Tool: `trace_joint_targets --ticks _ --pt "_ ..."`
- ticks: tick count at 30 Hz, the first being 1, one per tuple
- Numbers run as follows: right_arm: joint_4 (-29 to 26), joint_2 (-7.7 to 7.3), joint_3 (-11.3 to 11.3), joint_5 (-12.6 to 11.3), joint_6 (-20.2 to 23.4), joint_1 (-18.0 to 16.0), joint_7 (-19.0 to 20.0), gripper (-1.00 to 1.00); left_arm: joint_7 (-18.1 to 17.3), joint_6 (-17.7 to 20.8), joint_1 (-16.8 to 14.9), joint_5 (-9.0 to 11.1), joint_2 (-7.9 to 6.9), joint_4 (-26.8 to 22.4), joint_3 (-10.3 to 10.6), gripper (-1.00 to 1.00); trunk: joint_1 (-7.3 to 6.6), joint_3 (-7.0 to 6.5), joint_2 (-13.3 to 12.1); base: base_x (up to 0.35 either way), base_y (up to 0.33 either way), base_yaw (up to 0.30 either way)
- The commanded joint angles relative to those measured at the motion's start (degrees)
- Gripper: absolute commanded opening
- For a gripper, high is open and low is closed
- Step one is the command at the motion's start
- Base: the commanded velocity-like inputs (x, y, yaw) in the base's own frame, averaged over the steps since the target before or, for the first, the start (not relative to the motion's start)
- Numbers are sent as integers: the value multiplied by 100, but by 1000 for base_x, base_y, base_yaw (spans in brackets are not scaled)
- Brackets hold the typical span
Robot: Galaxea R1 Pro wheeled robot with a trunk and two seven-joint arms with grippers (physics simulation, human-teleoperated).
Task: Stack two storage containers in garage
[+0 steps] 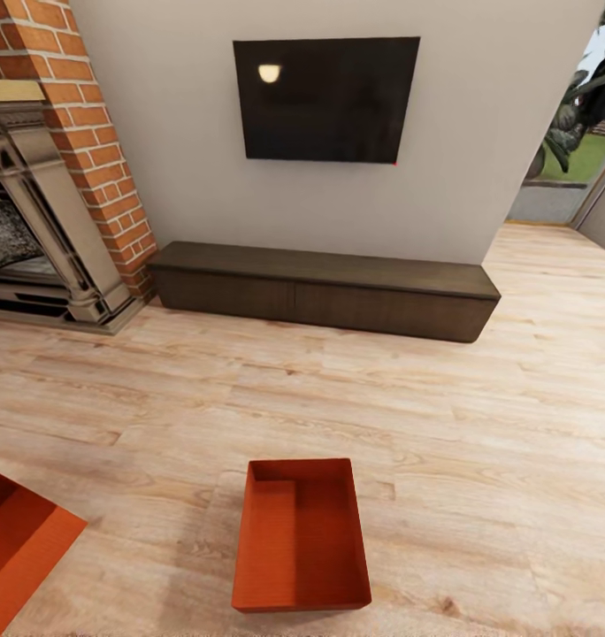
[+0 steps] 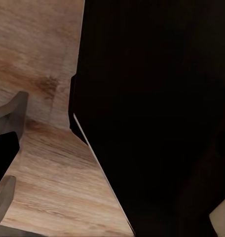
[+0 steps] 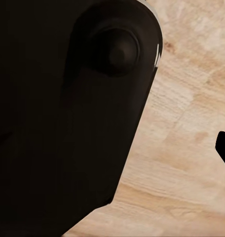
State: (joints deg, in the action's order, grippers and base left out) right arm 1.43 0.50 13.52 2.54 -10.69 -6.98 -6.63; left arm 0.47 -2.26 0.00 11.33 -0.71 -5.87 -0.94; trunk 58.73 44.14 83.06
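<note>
One storage container (image 1: 301, 535) sits on the light wood-plank floor (image 1: 479, 425) straight ahead of the robot in the head view, open top up, its low straight walls and flat bottom bare inside. The second container (image 1: 19, 540) lies on the same floor to the robot's left, cut by the picture's edge, well apart from the first.

Both look like rigid thin-walled bins, probably light, stiff enough not to fold under a pinch. The walls seem smooth, so a hold may slip. The likely places to take hold are the top rims: one wall pinched from above, or the two opposite long walls pressed between both arms. An empty bin lifted by one rim would tend to tilt.

Beyond the bins stand a long dark low cabinet (image 1: 325, 290) against the wall, a wall TV (image 1: 326, 99) above it and a red brick fireplace (image 1: 64, 177) to the left.

In the left wrist view two grey fingers (image 2: 9, 116) of the left end effector (image 2: 5, 155) stand apart over bare planks, holding nothing. The right wrist view shows a dark robot body over planks; whether the right end effector is apart or together I cannot tell.
</note>
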Motion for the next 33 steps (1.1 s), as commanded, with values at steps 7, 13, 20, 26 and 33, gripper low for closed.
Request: trace_joint_targets --ticks 7,13,20,26,33 --pt "15 3 19 28 -26 -6 -31 100 4 -11 0 27 1 -2 -6 100 0 69 2 0 0 0" --pt "15 3 19 28 -25 -6 -34 100 6 -11 0 27 1 -2 -6 100 0 124 2 0 0 0" --pt "15 3 19 28 -28 -6 -31 100 4 -11 0 27 1 -2 -8 100 0 189 2 0 0 0" --pt "15 3 19 28 -29 -6 -35 100 0 -11 0 48 2 1 -16 100 0 245 2 0 0 0" --pt "15 3 19 28 -29 -6 -40 100 -3 -11 0 63 47 -21 -29 100 0 310 2 0 0 0"
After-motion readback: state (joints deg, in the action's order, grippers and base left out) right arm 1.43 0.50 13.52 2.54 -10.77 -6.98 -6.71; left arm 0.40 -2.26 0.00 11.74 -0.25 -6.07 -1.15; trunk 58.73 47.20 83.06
